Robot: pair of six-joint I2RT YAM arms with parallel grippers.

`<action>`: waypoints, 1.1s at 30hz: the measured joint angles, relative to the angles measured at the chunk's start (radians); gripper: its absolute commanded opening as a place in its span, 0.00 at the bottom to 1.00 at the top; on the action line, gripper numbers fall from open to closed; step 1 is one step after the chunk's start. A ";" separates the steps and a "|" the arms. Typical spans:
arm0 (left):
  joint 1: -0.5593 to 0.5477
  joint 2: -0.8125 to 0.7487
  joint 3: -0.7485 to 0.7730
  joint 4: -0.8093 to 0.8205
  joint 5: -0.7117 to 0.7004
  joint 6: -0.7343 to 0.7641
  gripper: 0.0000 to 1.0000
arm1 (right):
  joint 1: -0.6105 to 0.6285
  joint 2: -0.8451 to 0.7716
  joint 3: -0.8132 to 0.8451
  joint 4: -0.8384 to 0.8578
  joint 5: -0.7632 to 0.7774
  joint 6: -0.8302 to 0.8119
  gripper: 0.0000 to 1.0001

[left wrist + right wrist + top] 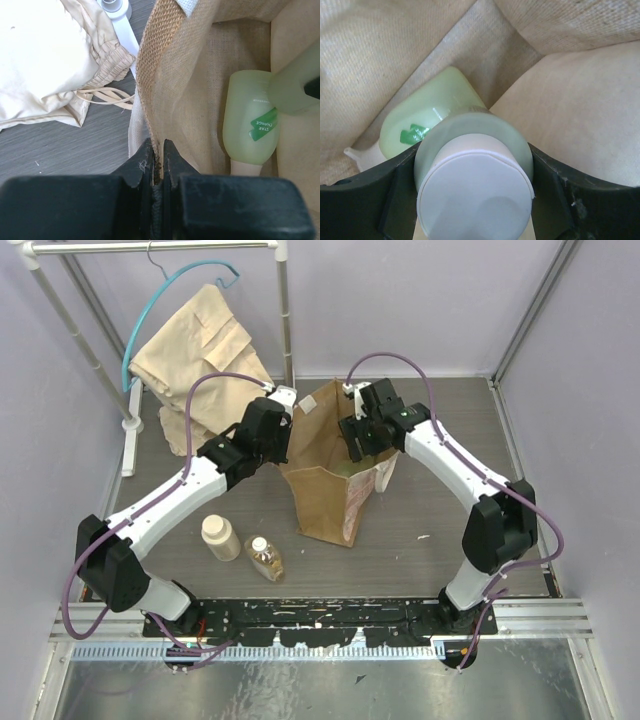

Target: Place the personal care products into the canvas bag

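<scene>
I judged it half done: the rounder green bottle (250, 120) lay in the canvas bag (325, 505), the right gripper (475, 170) clasped the green cylinder (470, 131) inside its mouth, the left gripper (157, 155) was pinched tight on the rim, and the cream bottle (221, 537) and amber bottle (265, 558) sat outside at lower left.

Bag mouth: right gripper (472, 170) and its green cylinder (475, 127) fill the canvas bag's (320, 502) opening; left gripper (158, 150) pinches the left rim.
Bag floor: rounder green bottle (427, 127) lies along one corner, bare lining beside it.
Left of bag: cream bottle (221, 537) and amber bottle (265, 558), close together.
Right of bag: bare table (430, 505).
</scene>
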 measured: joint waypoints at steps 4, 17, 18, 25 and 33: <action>0.000 0.000 -0.002 0.001 0.000 0.000 0.00 | 0.000 -0.031 -0.024 -0.042 -0.006 0.007 0.01; 0.000 0.000 -0.004 0.004 0.001 -0.005 0.00 | 0.143 -0.073 -0.058 -0.072 -0.043 0.043 0.01; 0.000 0.000 -0.004 0.004 0.001 -0.005 0.00 | 0.154 -0.074 -0.059 -0.072 -0.045 0.047 0.01; 0.000 -0.004 -0.008 0.005 0.001 -0.007 0.00 | 0.206 -0.092 -0.087 -0.062 -0.066 0.073 0.01; 0.000 -0.011 -0.008 0.005 0.002 -0.014 0.00 | 0.215 -0.124 -0.139 -0.012 -0.072 0.092 0.01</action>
